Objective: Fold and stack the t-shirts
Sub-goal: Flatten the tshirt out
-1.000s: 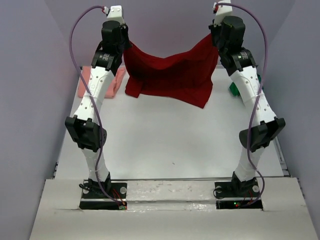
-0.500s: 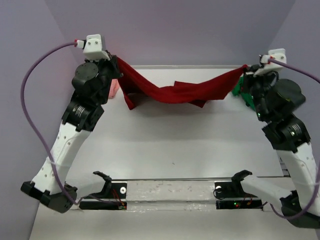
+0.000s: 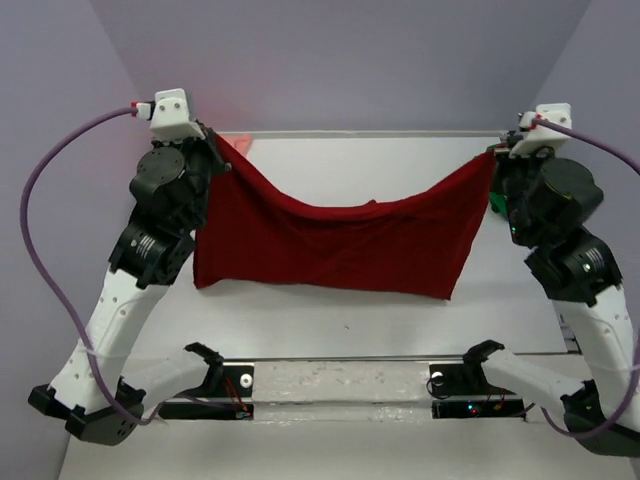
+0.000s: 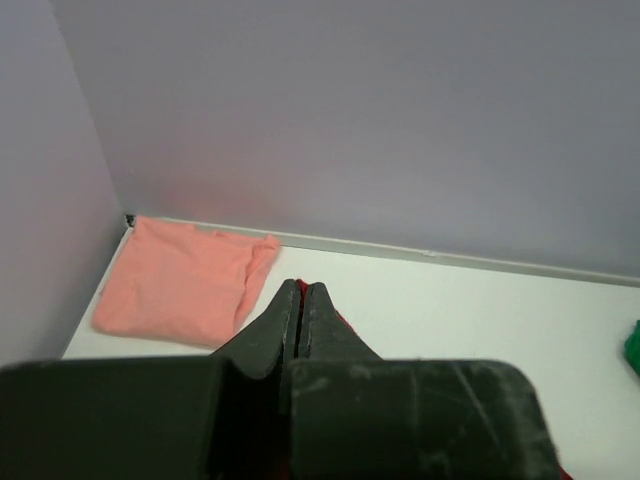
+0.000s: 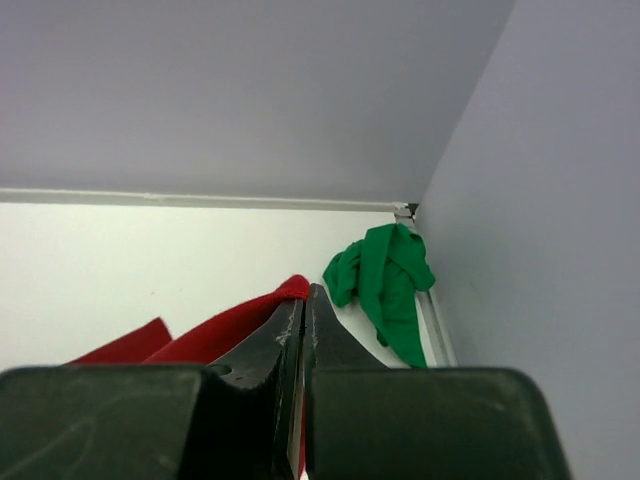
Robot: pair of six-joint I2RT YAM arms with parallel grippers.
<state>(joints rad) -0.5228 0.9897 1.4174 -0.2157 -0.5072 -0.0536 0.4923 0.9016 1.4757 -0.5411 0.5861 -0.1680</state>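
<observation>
Top view: the dark red t-shirt (image 3: 330, 245) hangs spread between the 2 raised arms, held by its 2 upper corners. Its top edge sags in the middle. Whether its lower edge touches the white bench (image 3: 330, 325) cannot be told.

The left fingers (image 4: 292, 310) are pressed together on the shirt's left corner, with a sliver of red cloth showing beside the tips. The right fingers (image 5: 292, 315) are likewise clamped on the right corner, red cloth bunching to their left.

Left wrist view: the salmon pink t-shirt (image 4: 185, 280) lies folded flat in the far left corner of the bench, against the wall. Right wrist view: the green t-shirt (image 5: 385, 285) lies crumpled in the far right corner. The 3 shirts are well apart, and none is stacked.
</observation>
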